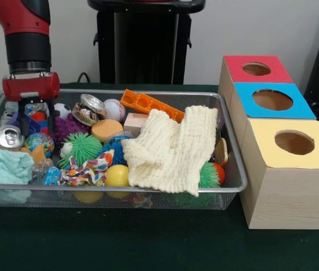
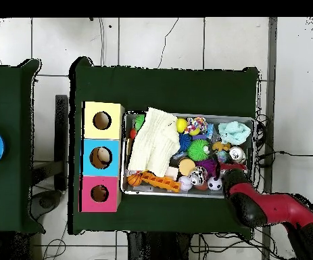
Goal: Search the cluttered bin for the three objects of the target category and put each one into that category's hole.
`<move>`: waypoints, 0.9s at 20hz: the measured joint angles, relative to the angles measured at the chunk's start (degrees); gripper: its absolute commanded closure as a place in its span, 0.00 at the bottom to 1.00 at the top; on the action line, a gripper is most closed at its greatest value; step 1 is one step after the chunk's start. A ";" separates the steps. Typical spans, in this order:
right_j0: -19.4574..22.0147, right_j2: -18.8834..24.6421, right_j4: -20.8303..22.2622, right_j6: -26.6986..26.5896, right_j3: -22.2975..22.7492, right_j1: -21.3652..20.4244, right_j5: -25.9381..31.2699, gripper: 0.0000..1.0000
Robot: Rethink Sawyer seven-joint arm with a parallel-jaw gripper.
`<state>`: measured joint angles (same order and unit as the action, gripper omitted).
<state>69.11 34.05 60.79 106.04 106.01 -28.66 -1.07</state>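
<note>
Front view: I have the end effector point(image 1: 30, 113) lowered into one end of the wire bin point(image 1: 232, 186), and it is apart, but I cannot tell whether it is clamped on anything, because clutter hides its lower part. I judge the step in hand to be the search-and-pick phase; which category is the target cannot be read from these views, so the task's objects remain unidentified somewhere in the bin. Directly below and beside the end effector lie a crushed silver can point(image 1: 7, 137), a small globe ball point(image 1: 39, 143) and a purple spiky toy point(image 1: 69, 125); further off are a green spiky ball point(image 1: 82, 148), a baseball point(image 1: 114, 109), an orange block point(image 1: 148, 104) and a cream cloth point(image 1: 173, 149) covering other items. Well apart from the end effector, past the opposite end of the bin, stand the red box point(image 1: 255, 69), blue box point(image 1: 272, 100) and yellow box point(image 1: 295, 144), each with one hole. The next move calls for a confirmed grasp, a vertical lift clear of the rim, then travel to the correct hole.
</note>
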 measured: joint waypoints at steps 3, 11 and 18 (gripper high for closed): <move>0.07 0.11 0.01 0.00 0.00 -0.18 0.00 0.00; -6.93 -3.69 0.06 0.00 -2.11 -0.21 0.00 0.00; -11.24 -3.97 -0.46 0.00 -4.86 0.57 -0.01 0.00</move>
<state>57.87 30.08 60.33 106.04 101.15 -28.10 -1.08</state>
